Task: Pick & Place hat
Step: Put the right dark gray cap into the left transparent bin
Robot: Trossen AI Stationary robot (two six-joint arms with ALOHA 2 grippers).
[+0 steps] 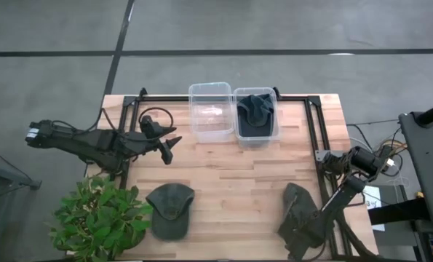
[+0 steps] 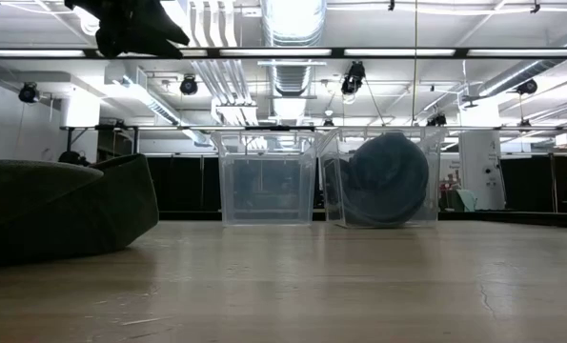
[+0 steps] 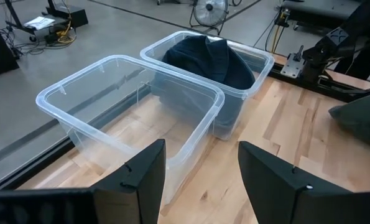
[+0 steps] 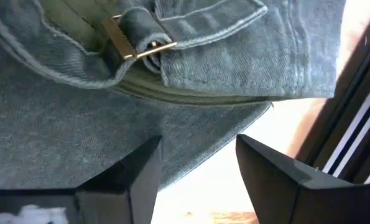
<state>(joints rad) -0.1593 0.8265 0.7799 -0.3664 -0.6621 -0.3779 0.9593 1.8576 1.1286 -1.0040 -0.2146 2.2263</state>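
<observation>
A green hat (image 1: 297, 200) lies on the table at the near right. My right gripper (image 1: 298, 231) hangs open just over its near edge, pointing steeply down. In the right wrist view the hat's back strap and brass buckle (image 4: 135, 45) fill the picture, and the open gripper (image 4: 197, 162) stands above the hat's rim. A second green hat (image 1: 171, 209) lies near the front left, also seen as the hat (image 2: 64, 214) in the low view. A dark blue hat (image 1: 256, 113) sits in the right clear bin (image 1: 274, 131). My left gripper (image 1: 169, 145) waits open above the table's left.
An empty clear bin (image 1: 210, 110) stands beside the filled one at the far middle. A potted plant (image 1: 100, 218) stands at the near left corner. Black rails (image 1: 319, 138) run along the table's left and right sides. Bare wood lies between the two green hats.
</observation>
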